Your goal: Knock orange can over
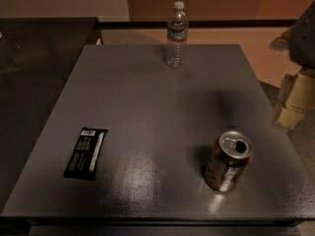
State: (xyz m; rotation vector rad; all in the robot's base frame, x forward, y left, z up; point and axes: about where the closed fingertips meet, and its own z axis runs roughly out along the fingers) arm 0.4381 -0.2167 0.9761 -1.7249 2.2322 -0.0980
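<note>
Camera view: orange can [229, 161] apart from gripper [295, 98]

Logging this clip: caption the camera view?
Orange can upright on the table; gripper apart from it at the view's right edge.

From my seat, the arm [307, 50] shows only at the right edge of view: a dark grey, rounded housing [304, 28] up top, and below it the pale cream, blocky gripper [295, 98], boxy segments split by darker seams.

We see a water bottle [176, 36] upright near the far edge of the surface [147, 97], a dark wrapper [85, 153] (lying flat) front-left.
</note>
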